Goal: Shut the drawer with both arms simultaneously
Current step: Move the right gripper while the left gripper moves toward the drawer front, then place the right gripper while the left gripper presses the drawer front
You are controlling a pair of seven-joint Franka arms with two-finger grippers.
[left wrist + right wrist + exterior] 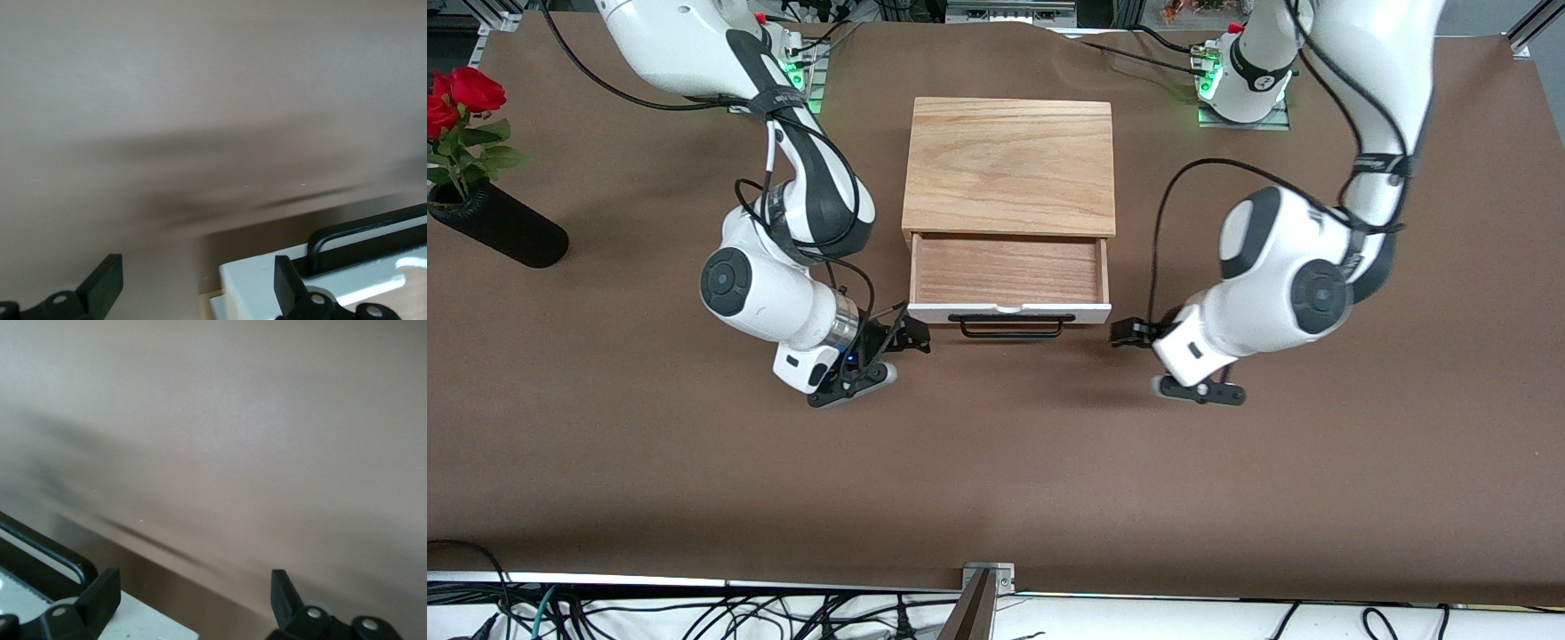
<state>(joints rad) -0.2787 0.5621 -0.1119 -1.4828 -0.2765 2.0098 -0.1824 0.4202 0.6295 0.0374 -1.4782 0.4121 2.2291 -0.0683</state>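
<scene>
Drawer [1009,271] stands pulled out of its one oak box [1009,164] at mid-desk [996,480], and you have one gripper at each front corner. Your right gripper [911,338] and left gripper [1129,333] are both spread open, holding nothing. Its white front and black handle [1011,326] face the front camera, long axis running arm to arm.

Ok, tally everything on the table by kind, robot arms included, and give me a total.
Robot arms: 2, the left gripper and the right gripper at the two ends of the drawer front, both open.
Wooden drawer boxes: 1, the oak box with its drawer pulled out.
Vases: 1, the black vase.
Red roses: 2, the roses.
Total: 6.
</scene>
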